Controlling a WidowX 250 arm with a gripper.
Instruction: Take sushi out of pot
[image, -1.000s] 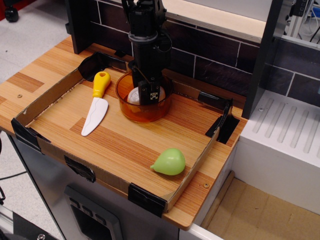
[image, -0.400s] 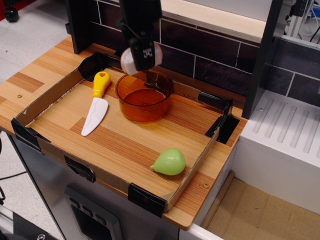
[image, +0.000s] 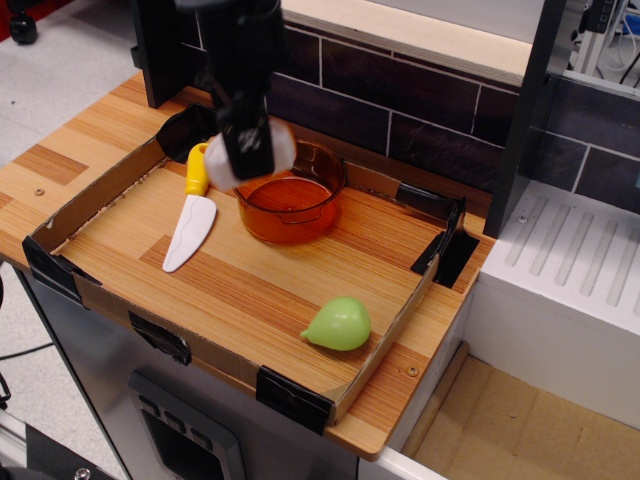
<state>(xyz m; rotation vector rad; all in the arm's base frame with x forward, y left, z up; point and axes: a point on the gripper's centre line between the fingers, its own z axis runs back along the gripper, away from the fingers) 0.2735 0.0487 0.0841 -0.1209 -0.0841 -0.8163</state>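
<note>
My gripper (image: 246, 152) is shut on the white sushi (image: 278, 150) and holds it in the air, above the left rim of the amber-orange pot (image: 292, 204). The sushi shows as white lumps on both sides of the black fingers. The pot stands at the back of the tray and has nothing in it. The arm is blurred by motion.
A knife (image: 192, 212) with a white blade and yellow handle lies left of the pot, partly under the gripper. A green pear-shaped toy (image: 339, 323) lies at the front right. A low cardboard wall (image: 96, 191) rims the wooden tray. A dark brick wall (image: 420, 110) stands behind.
The gripper closed on the sushi inside the pot, lifted it out, then moved left and forward with it. The pot is now without the sushi.
</note>
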